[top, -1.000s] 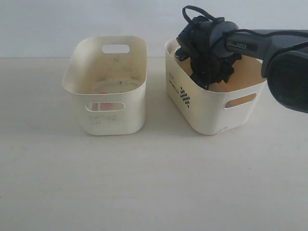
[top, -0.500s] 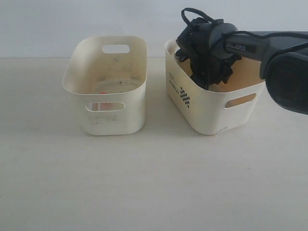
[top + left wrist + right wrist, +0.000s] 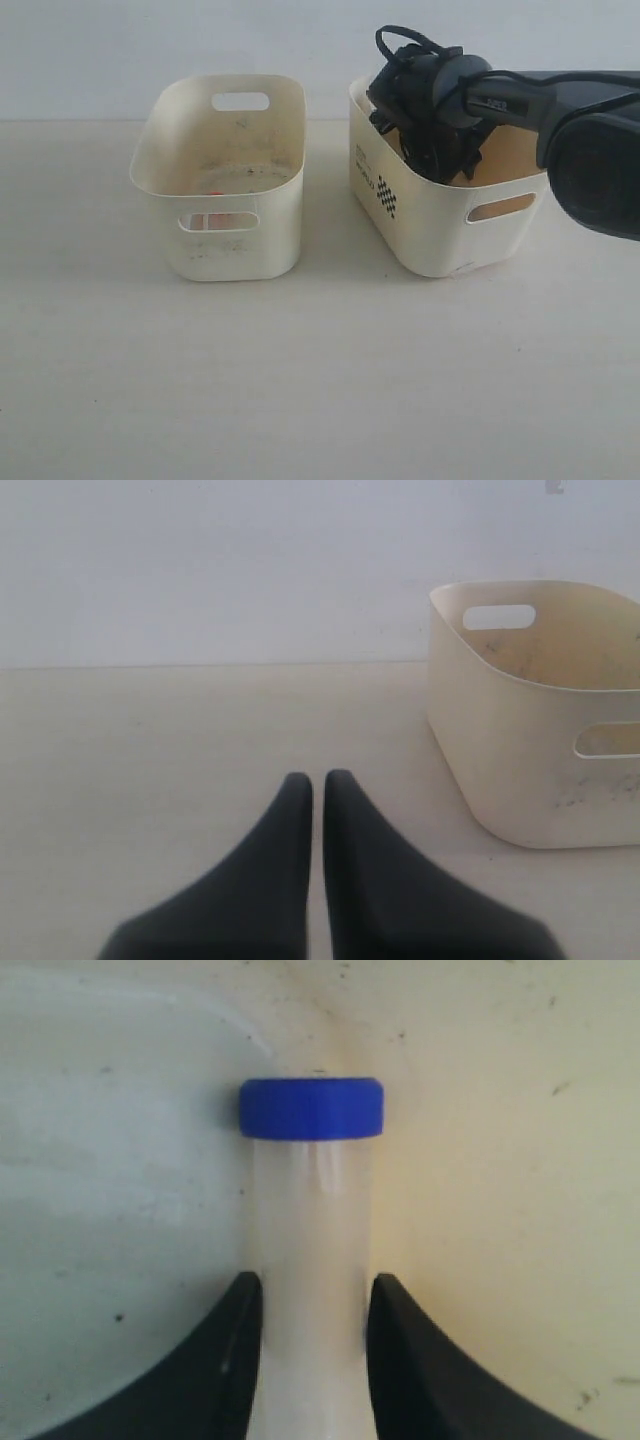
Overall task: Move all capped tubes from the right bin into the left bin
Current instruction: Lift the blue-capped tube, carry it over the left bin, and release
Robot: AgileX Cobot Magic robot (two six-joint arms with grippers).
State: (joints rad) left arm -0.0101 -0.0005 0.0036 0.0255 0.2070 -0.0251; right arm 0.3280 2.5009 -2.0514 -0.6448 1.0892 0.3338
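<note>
My right gripper (image 3: pixel 313 1285) is down inside the right bin (image 3: pixel 430 235), the tub with the checkered print. It is shut on the clear body of the blue-capped tube (image 3: pixel 312 1200), with the blue cap sticking out past the fingertips. From outside, the gripper (image 3: pixel 440 160) reaches below the rim and hides the tube. An orange-red patch (image 3: pixel 215 221) shows through the front slot of the left bin (image 3: pixel 225 255); it looks like the orange-red capped tube lying on the speckled floor. My left gripper (image 3: pixel 318 780) is shut on nothing, high over the table beside the left bin (image 3: pixel 500 760).
The two bins stand side by side on a pale table (image 3: pixel 300 380), with a narrow gap between them. A plain light wall runs behind. The right arm (image 3: pixel 590 150) reaches in from the right edge, over the right bin.
The right gripper has shifted slightly right inside the right bin, and the bin has slid a little to the right with it. The left bin has not moved.
</note>
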